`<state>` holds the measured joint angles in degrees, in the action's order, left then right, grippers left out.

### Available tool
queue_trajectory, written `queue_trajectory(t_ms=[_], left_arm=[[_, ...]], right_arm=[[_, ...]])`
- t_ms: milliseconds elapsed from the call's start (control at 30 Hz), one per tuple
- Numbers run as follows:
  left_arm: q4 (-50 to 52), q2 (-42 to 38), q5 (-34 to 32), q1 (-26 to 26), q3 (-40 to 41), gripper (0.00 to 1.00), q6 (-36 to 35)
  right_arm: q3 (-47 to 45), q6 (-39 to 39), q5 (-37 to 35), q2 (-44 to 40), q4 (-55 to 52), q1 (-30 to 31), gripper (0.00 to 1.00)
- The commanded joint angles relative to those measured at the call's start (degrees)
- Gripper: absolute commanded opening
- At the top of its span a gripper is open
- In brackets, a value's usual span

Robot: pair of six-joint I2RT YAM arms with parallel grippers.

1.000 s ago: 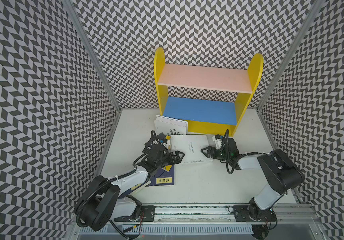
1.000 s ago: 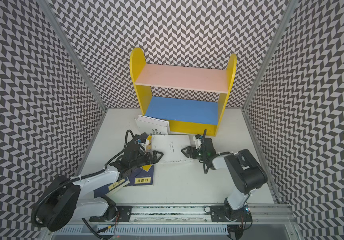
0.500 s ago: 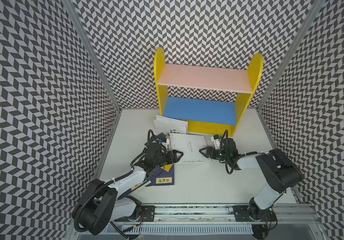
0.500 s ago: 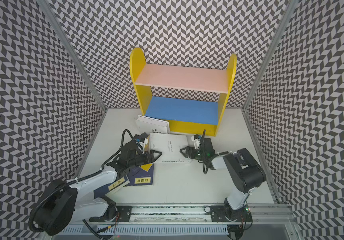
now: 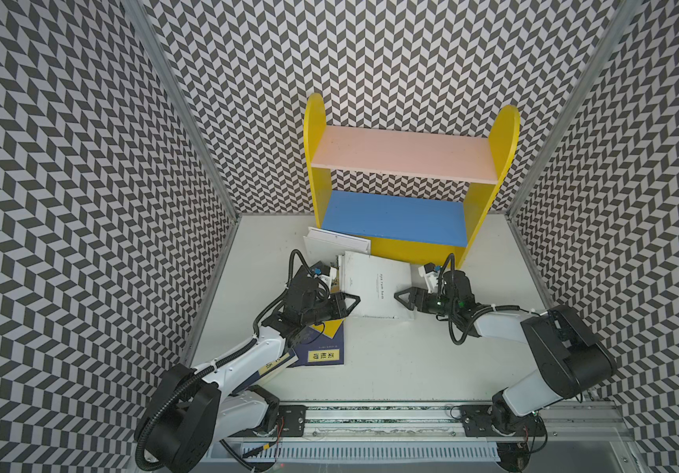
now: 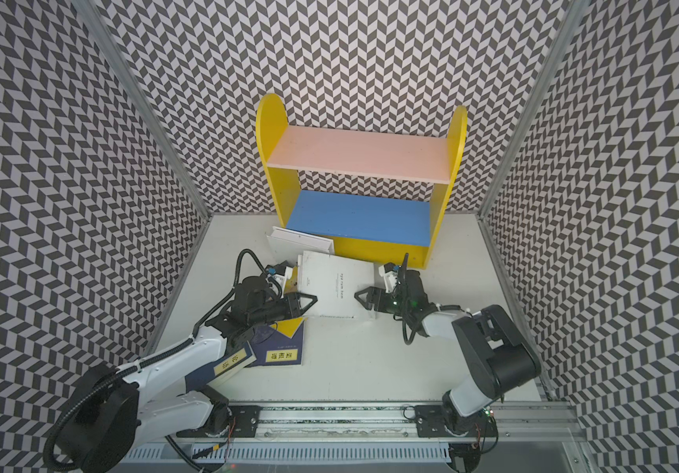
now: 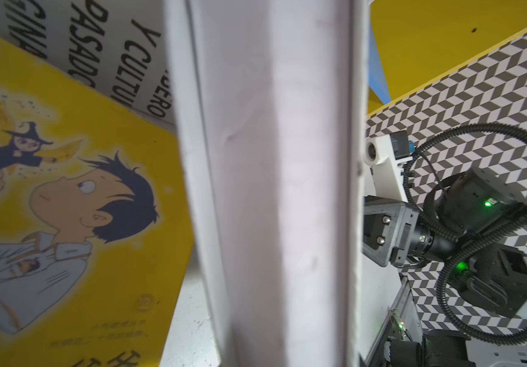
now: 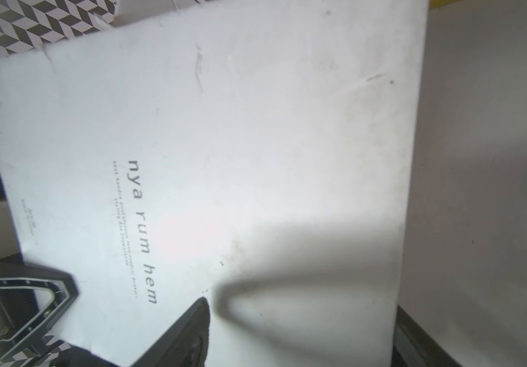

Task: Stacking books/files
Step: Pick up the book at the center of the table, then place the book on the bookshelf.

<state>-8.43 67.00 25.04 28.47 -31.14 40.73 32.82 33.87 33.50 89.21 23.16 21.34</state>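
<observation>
Two pincers flank the white book [image 5: 374, 286], which is raised and tilted over other books on the desk [image 5: 391, 368], just in front of the shelf [image 5: 391, 215]. The left pincer [image 5: 352, 304] has a finger over its near-left corner, the right pincer [image 5: 401, 297] one over its right edge. I cannot tell whether the left clamps it; the right does not. Book and pincers sit a little higher than they did a second ago.

Printed in thin grey type on the tilted white book [image 8: 256, 127]: "nya rum hem"; smaller lines beside it too blurred to read. On the white book with bold black capitals [image 7: 122, 47], cut off: "PASADO", "Y CULTU". Chinese characters, too small to make out, on the yellow cartoon book [image 7: 65, 254] and on the yellow labels of the flat navy book [image 5: 324, 356] and the tilted navy book [image 6: 233, 364].
</observation>
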Motion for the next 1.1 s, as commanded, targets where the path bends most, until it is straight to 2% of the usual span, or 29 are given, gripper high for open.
queue_trajectory(t_ms=[0,167,233,367,500,667,767,967,1067], left_arm=[[2.18,-2.25,1.51,-0.47,-2.05,0.25,-2.94],[2.16,-6.87,9.33,-2.63,-4.22,0.22,-3.93],[2.09,-7.59,10.41,-3.91,-5.89,0.22,-3.9],[1.15,-3.76,15.8,-8.46,-11.05,0.21,-3.4],[-1.81,2.5,24.17,-11.9,-17.55,0.21,-3.37],[-0.81,9.08,31.84,-13.94,-24.37,0.21,-3.95],[-3.96,10.99,36.63,-14.89,-24.92,0.21,-1.77],[-9.12,12.44,41.88,-15.72,-24.83,0.21,2.16],[-12.74,13.29,43.48,-16.05,-24.51,0.22,4.8]], right_arm=[[3.6,-1.05,2.17,-4.83,-1.12,-1.54,0.8],[6.28,-2.3,5.23,-10.9,-4.67,-6.61,0.9],[7.05,-2.24,6.88,-12.29,-5.13,-8.87,0.92],[8.05,-1.99,12.44,-12.75,-3.8,-12.64,1.0],[7.32,-1.52,17.33,-11.7,-0.04,-14.51,0.99],[4.99,2.86,24.02,-9.87,11.24,-15.19,0.99],[4.18,5.18,26.36,-8.59,15.84,-15.18,0.99],[4.3,8.29,28.21,-6.0,19.89,-14.94,1.0],[3.7,12.33,30.3,-4.53,25.51,-14.11,0.95]])
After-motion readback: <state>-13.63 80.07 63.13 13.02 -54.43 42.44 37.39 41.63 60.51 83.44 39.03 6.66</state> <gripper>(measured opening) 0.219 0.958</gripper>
